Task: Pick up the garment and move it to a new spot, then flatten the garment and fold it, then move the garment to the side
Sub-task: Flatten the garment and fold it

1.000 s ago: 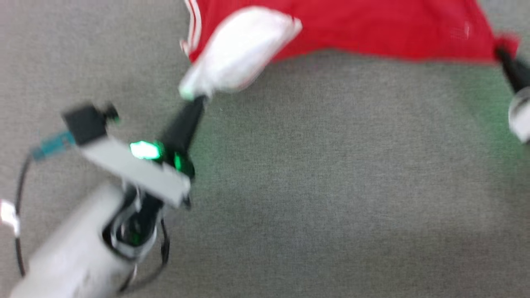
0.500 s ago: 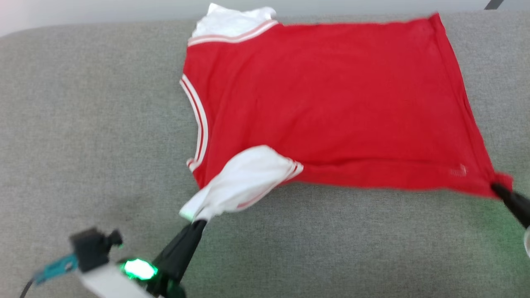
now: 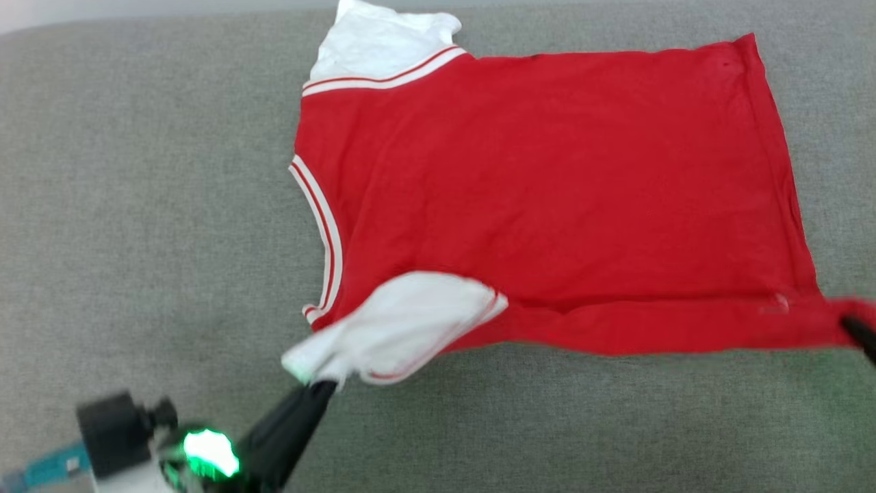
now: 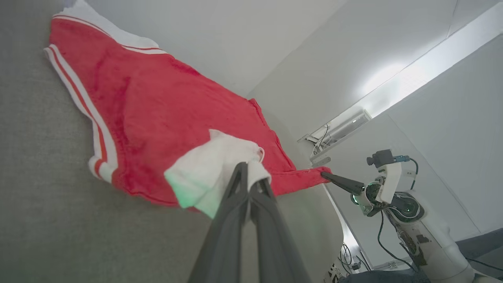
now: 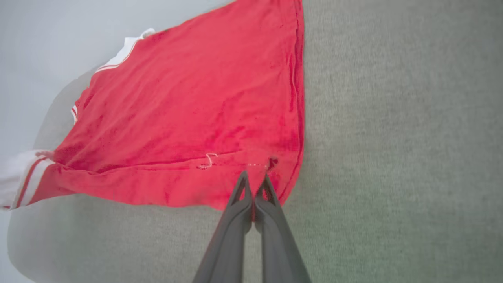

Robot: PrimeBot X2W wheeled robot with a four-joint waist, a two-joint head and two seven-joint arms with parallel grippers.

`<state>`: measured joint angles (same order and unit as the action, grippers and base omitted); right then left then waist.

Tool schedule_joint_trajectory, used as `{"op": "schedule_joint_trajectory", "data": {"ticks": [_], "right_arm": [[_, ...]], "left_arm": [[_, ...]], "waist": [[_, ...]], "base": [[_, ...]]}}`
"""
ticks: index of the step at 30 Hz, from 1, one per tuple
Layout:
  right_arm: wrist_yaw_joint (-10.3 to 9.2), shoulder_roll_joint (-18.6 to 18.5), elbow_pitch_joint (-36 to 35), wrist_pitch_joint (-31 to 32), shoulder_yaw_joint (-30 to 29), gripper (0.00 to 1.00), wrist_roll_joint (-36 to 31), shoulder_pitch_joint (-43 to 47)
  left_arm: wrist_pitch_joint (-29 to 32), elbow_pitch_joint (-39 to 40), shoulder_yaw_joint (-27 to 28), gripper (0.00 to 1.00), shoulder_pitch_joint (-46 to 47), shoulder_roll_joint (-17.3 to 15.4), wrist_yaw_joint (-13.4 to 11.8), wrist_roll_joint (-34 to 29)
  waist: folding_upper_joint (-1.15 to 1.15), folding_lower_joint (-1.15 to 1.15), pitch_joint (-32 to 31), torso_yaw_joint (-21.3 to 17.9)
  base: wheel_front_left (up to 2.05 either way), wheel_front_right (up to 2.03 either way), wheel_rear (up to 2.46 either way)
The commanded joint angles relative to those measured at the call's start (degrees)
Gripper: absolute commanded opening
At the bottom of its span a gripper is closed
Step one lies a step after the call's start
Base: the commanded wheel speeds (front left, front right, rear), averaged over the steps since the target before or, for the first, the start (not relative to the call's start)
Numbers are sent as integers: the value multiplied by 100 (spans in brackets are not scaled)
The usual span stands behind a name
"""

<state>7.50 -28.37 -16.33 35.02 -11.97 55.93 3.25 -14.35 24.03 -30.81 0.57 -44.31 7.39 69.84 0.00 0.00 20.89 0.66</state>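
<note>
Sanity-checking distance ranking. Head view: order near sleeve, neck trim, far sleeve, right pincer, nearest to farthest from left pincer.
1. Near sleeve, gripped by left pincer, lower left.
2. Neck trim, left edge of garment.
3. Far sleeve, top.
4. Right pincer, right edge.

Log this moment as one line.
garment: spread on grey surface | left end effector: shut on white sleeve | right end effector: shut on red corner

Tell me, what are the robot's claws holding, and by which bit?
Both hold the garment: the left claw pinches its white sleeve, the right claw its red hem corner.
</note>
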Motion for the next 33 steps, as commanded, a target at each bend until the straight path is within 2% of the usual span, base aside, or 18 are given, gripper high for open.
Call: {"op": "schedule_joint_trajectory", "data": {"ticks": [1,7,13,17,22,28,31,33], "right_arm": [[-3,116,-3,68,-12,0,-112,-357],[-3,286,431,278,67,0,-293,-1519],[-3,381,1212,249,178,0,-528,-2497],[-2,391,1563,270,313,0,-596,-2802],[-2,493,2025,-19,611,0,-684,-3121],[-2,429,2530,-398,986,0,-809,-3309],[-2,372,2692,-546,1136,0,-753,-3332],[-2,336,2785,-624,1231,0,-716,-3355]], "left_arm": [[83,-13,21,0,339,31,12,37],[579,-419,-35,0,1657,3,12,356],[833,-1213,-131,0,2857,146,11,734],[877,-1682,-298,0,3277,276,12,797],[723,-2574,-575,0,3647,436,12,639],[517,-3496,-881,0,3936,590,11,412],[511,-3961,-1129,4,4114,613,11,151],[504,-4178,-1266,15,4200,666,11,65]], "waist": [[0,0,39,-21],[0,0,204,4],[0,0,405,-25],[0,0,509,-41],[0,0,660,-125],[0,0,814,-117],[0,0,848,-117],[0,0,847,-122]], "base": [[0,0,0],[0,0,0],[0,0,0],[0,0,0],[0,0,0],[0,0,0],[0,0,0],[0,0,0]]}}
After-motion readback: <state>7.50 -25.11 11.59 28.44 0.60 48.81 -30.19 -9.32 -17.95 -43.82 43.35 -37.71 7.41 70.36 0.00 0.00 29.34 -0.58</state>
